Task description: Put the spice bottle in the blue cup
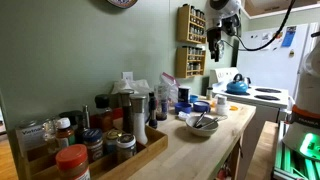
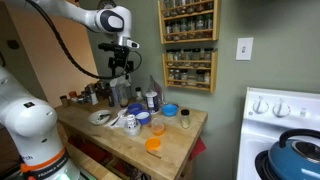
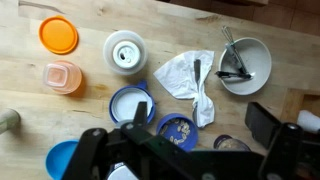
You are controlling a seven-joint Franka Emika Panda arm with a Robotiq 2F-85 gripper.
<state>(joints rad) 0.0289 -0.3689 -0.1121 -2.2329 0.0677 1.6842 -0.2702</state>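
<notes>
Your gripper (image 2: 122, 68) hangs high above the bench (image 2: 178, 140); it is wide open and holds nothing. You cannot pick out the spice bottle with any certainty. The blue cup (image 2: 169, 110) stands on the bench.

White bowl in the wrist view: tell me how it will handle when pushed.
The white bowl looks rigid and wide, so it would probably slide rather than tip. The utensils lie loose inside and would likely shift or rattle.

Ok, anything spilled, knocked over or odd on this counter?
Nothing looks spilled. Only a crumpled white wrapper lies loose on the wooden counter beside the white bowl, which holds metal utensils.
</notes>
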